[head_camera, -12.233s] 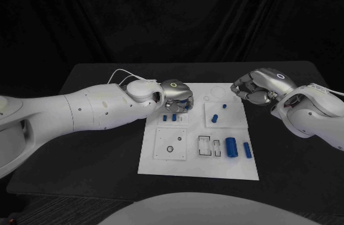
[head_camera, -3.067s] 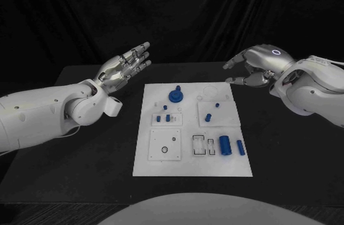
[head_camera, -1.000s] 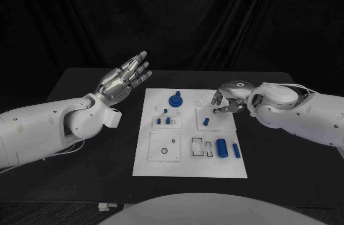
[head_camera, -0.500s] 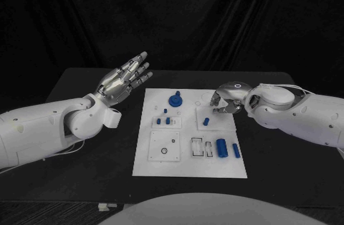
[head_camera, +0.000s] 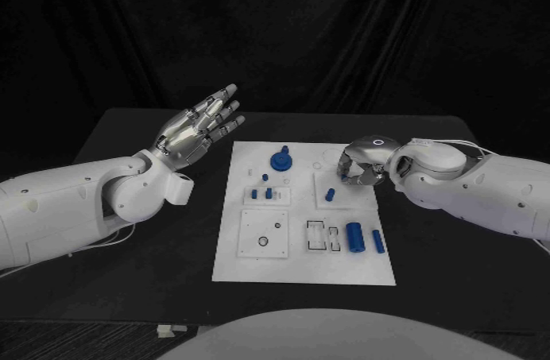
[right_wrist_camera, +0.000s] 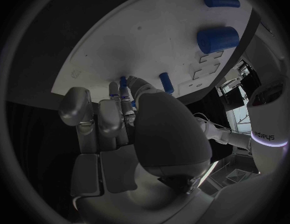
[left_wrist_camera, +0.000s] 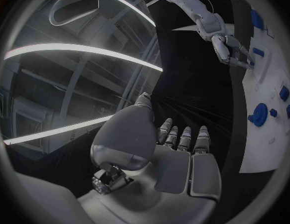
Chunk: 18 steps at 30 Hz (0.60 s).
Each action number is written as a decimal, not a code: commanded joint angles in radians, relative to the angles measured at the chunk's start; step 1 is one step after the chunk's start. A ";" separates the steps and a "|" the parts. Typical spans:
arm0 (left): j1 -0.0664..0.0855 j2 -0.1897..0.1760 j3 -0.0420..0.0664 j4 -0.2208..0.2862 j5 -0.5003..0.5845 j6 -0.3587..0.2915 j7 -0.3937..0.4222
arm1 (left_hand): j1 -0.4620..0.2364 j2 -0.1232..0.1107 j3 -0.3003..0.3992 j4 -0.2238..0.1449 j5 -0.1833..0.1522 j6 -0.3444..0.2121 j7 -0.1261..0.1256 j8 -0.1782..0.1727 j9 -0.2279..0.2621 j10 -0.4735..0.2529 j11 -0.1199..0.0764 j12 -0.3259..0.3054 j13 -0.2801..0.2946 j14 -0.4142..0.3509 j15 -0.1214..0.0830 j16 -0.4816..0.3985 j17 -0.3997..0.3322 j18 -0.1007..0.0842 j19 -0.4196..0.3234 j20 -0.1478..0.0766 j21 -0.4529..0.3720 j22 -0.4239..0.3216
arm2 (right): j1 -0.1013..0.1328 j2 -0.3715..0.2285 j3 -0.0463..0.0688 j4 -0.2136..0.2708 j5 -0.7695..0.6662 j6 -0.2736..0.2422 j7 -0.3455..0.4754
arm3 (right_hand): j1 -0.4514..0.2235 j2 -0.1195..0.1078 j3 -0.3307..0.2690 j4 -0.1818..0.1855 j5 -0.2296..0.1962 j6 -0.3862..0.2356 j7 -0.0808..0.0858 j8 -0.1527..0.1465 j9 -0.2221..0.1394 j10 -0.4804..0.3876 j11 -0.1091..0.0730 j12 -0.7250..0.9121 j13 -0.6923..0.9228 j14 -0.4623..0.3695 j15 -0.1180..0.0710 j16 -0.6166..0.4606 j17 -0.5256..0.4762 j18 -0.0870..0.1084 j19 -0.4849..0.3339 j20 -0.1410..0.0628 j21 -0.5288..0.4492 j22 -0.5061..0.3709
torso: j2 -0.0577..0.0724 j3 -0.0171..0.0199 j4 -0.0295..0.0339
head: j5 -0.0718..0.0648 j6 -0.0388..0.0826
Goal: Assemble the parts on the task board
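The white rectangular task board [head_camera: 307, 266] lies in the middle of the black worktop [head_camera: 137, 241], its long sides running from the near edge toward the far edge. The robot's right hand [head_camera: 362, 163] is down over the board's far right part, fingers curled toward the surface. From the right wrist view its fingertips [right_wrist_camera: 124, 93] close around a small blue peg [right_wrist_camera: 122, 81] right at the board; whether the peg is truly pinched or only touched, I cannot tell for certain, though the fingers bunch tight about it. Just beside the hand, nearer the board's middle, a short blue cylinder [head_camera: 330, 193] lies on a raised square panel.

The left hand [head_camera: 197, 127] is lifted off the worktop beyond the board's far left corner, palm flat, fingers straight and fanned apart, holding nothing. It is well apart from every part.

On the far middle of the board stands a round blue knob with a stem [head_camera: 280, 160]. Nearer the left side, two small blue pegs [head_camera: 262, 192] stand together on a narrow oblong panel. Toward the near right corner a thick blue cylinder [head_camera: 355, 237] and a thinner blue rod [head_camera: 378, 241] lie side by side, beside a pair of rectangular slots [head_camera: 321, 235].
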 commanded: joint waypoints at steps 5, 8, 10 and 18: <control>-0.002 0.002 0.001 0.000 0.003 0.020 0.044 | 0.025 0.005 -0.009 -0.006 0.033 0.020 0.011 0.008 0.003 0.004 0.015 0.007 0.002 0.001 0.016 -0.004 -0.002 0.009 0.001 0.014 0.001 0.009 | -0.007 0.002 0.001 -0.008 -0.002 0.017 0.002 | 0.020 -0.005 0.031 -0.016 0.039 0.010 0.006 0.002 0.005 0.017 0.001 -0.007 0.000 -0.012 0.000 -0.009 -0.005 0.008 -0.006 0.000 -0.008 0.125 | 0.000 -0.0002 -0.0003 | 0.000 0.000; -0.002 0.003 0.001 -0.001 0.003 0.021 0.042 | 0.034 0.008 -0.010 -0.010 0.050 0.032 0.016 0.011 0.004 0.005 0.020 0.009 0.003 0.001 0.019 -0.004 -0.002 0.009 0.002 0.018 0.001 0.013 | -0.008 0.001 0.001 -0.008 -0.002 0.013 0.005 | 0.023 -0.006 0.041 -0.023 0.048 0.014 0.007 0.003 0.006 0.025 0.001 -0.007 0.001 -0.013 -0.001 -0.009 -0.005 0.008 -0.007 -0.001 -0.009 0.126 | -0.001 -0.0002 -0.0007 | 0.002 0.000; -0.003 0.003 0.001 -0.002 0.003 0.021 0.042 | 0.040 0.011 -0.010 -0.012 0.062 0.040 0.020 0.013 0.005 0.006 0.024 0.010 0.003 0.001 0.021 -0.004 -0.002 0.009 0.002 0.021 0.002 0.015 | -0.008 0.000 0.001 -0.008 -0.002 0.010 0.006 | 0.028 -0.007 0.048 -0.030 0.051 0.019 0.007 0.005 0.008 0.032 0.000 -0.006 0.001 -0.012 -0.002 -0.009 -0.004 0.008 -0.007 -0.002 -0.009 0.126 | 0.000 -0.0001 -0.0007 | 0.002 0.000; -0.003 0.004 0.001 -0.004 0.003 0.021 0.039 | 0.055 0.017 -0.011 -0.017 0.084 0.058 0.029 0.020 0.007 0.008 0.032 0.014 0.005 0.001 0.028 -0.004 -0.002 0.010 0.005 0.030 0.004 0.026 | -0.009 -0.005 0.001 -0.001 0.002 -0.046 0.020 | 0.060 0.010 0.086 -0.072 0.029 0.055 -0.002 0.021 0.020 0.081 -0.014 0.007 0.006 -0.015 -0.013 -0.014 -0.008 0.008 -0.008 -0.011 -0.005 0.129 | 0.000 0.0001 -0.0004 | 0.009 0.000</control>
